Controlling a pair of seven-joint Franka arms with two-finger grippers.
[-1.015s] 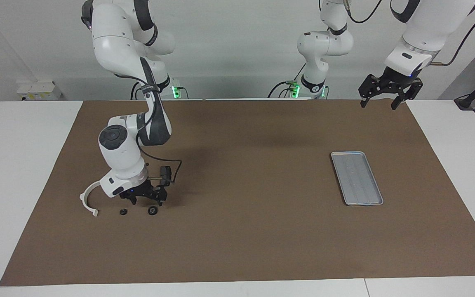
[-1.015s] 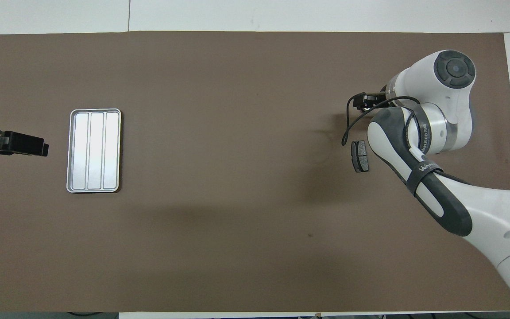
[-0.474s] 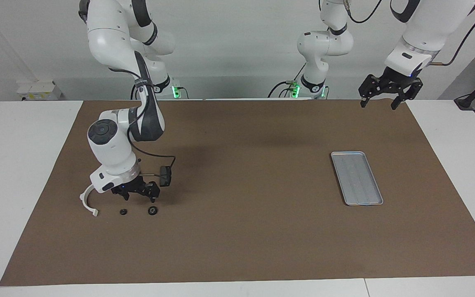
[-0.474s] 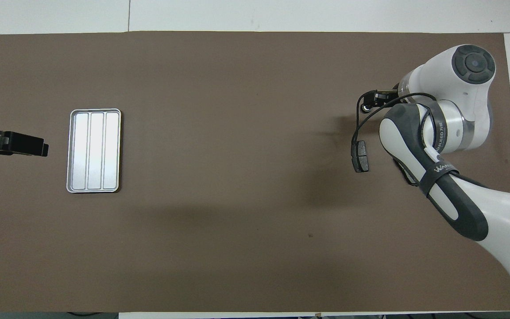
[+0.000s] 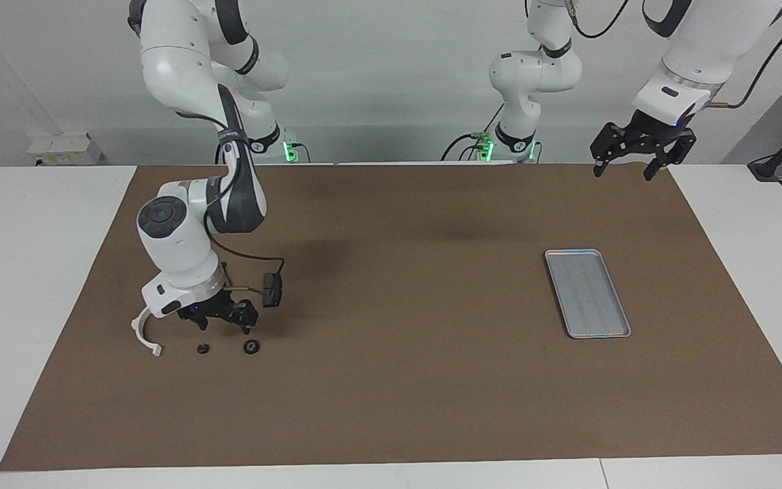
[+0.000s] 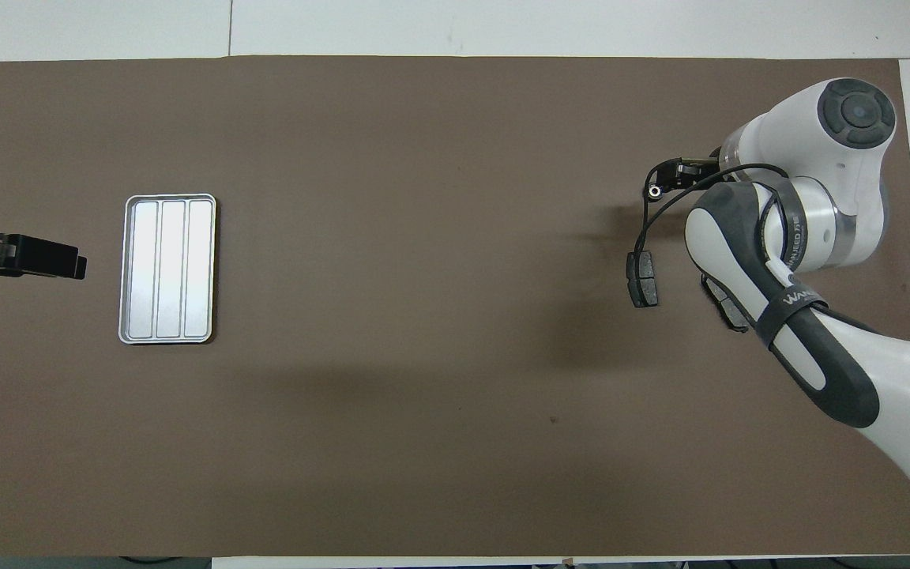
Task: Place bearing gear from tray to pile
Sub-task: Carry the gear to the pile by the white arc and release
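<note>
Take the white half-ring bracket (image 5: 144, 332) as your landmark: the pile sits around it at the right arm's end of the brown mat (image 5: 398, 394). Just beside the bracket, toward the left arm's end, lie two small dark round parts on the mat; the larger one (image 5: 250, 346) looks like the bearing gear, the smaller one (image 5: 203, 349) lies between it and the bracket. One brake pad (image 6: 643, 278) lies nearer to the robots than the bracket, and a second pad (image 6: 727, 306) shows only partly from under the right arm. Your right gripper (image 5: 222, 320) hangs low over the mat just beside the bracket, fingers spread and holding nothing, with both round parts lying free just off its fingertips. The gear appears already set down with the pile, so what is left is probably only a lift clear, and straight up is the safe line, since any sideways drift could nudge the round parts or the bracket. The tray (image 5: 587, 293) lies well apart from the bracket, toward the left arm's end, its long axis running roughly away from the robots, its floor bare. Your left gripper (image 5: 642, 153) waits high above the mat's edge near the tray, fingers spread and empty. Open mat surrounds the pile toward the tray.
</note>
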